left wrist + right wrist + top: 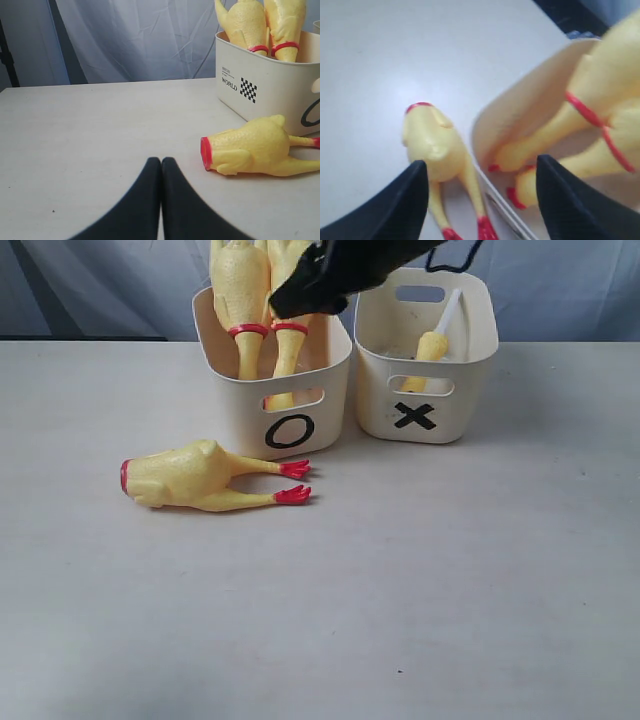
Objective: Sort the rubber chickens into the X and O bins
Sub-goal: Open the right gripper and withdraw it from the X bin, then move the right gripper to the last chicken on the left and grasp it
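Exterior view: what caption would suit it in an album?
Two long-necked rubber chickens stand head-down in the O bin; a headless one lies on the table in front.

Two cream tubs share one tabletop [450, 590]: one O bin [240, 410], one X bin [465, 390]. Rubber toys number four: two long-necked chickens [240, 290] [288, 352], one headless chicken [185, 475], one small yellow piece [430, 347]. Two black grippers appear: left gripper [161, 162], right gripper [480, 167].

Blk O on front of O bin [236, 405]; blk X on X bin [468, 400]; "WORLD" print [229, 81] + checker sq on O bin side.
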